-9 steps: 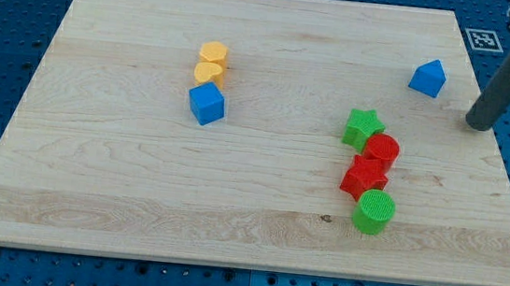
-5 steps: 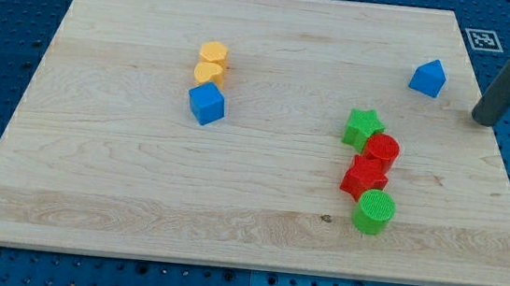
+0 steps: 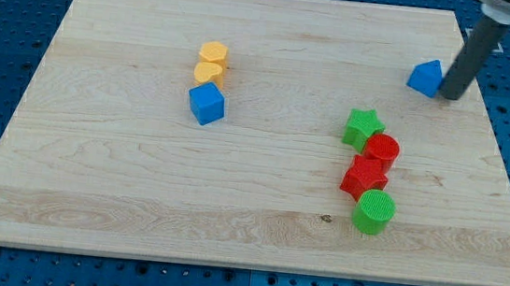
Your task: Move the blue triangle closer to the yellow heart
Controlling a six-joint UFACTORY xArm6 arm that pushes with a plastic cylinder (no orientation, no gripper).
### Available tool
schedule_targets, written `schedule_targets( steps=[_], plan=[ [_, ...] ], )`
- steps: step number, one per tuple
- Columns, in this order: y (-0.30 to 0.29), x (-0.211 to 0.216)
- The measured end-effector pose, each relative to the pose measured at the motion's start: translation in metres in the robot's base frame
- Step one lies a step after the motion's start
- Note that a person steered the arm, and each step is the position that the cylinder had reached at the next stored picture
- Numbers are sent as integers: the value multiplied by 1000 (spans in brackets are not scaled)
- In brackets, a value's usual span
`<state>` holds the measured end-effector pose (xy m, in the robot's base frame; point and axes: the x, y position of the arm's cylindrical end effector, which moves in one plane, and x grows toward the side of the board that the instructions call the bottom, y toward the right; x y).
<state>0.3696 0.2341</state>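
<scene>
The blue triangle (image 3: 425, 78) lies near the board's upper right corner. My tip (image 3: 450, 94) stands right against its right side, touching or nearly touching it. The yellow heart (image 3: 208, 72) lies left of centre in the upper half, directly below a yellow hexagon-like block (image 3: 213, 54) and just above a blue cube (image 3: 206, 104). The triangle is far to the right of the heart.
A cluster stands right of centre: a green star (image 3: 363, 127), a red cylinder (image 3: 383, 151), a red star (image 3: 363, 178) and a green cylinder (image 3: 374, 212), running down the view. The wooden board (image 3: 91, 193) lies on a blue perforated table.
My tip has moved from off the board's right edge up and to the left, onto the board, and now stands against the blue triangle's right side. The triangle has shifted slightly to the left; the other blocks have not visibly moved.
</scene>
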Motion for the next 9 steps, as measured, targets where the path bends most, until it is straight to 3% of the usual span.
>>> schedule_targets(
  steps=[2,4,9],
  plan=[
    [-2,-6],
    [-18,-38],
    [-182,-41]
  ],
)
